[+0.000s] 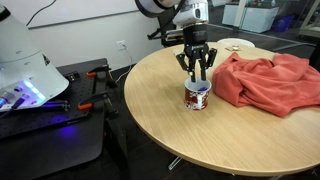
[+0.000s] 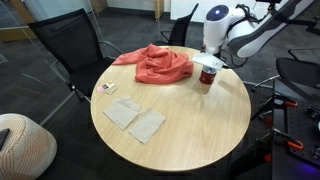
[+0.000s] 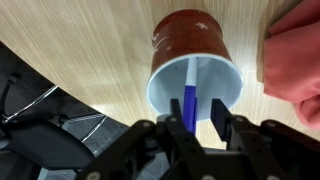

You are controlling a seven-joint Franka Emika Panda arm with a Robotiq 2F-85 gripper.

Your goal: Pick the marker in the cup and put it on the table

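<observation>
1. Looking along the wrist view, found the pincer (image 3: 197,110) pointing down into the mouth of the cup (image 3: 186,40), with the jaws partly apart at a narrow gap.
2. Saw the marker (image 3: 190,102), part blue and part white along its visible length, standing inside the cup between the two fingers. Placed it close against one finger (image 3: 176,128), with a strip of the cup's white inside visible between it and the opposite finger. Judged it not clamped, as far as could be made out.
3. Noted the cup upright on the light wood counter (image 3: 80,50), dark red outside and white within.
4. Found a red cloth (image 3: 296,60) bunched on the counter just beside the cup, not touching it in the wrist view.
5. Saw, in an exterior view, the pincer (image 1: 197,72) hanging straight over the cup (image 1: 197,96) with its fingertips at the rim, and the arm (image 1: 185,15) reaching in from behind.
6. Made out, farther across the counter in an exterior view, two pale flat sheets (image 2: 135,118) lying side by side. Spotted a small card (image 2: 107,89) near the edge, all well apart from the cup.
7. Picked out black chairs (image 2: 70,45) beyond the counter. Noted, in an exterior view, a black bench (image 1: 50,135) with orange clamps (image 1: 92,75) and a white device (image 1: 20,50) on it.
</observation>
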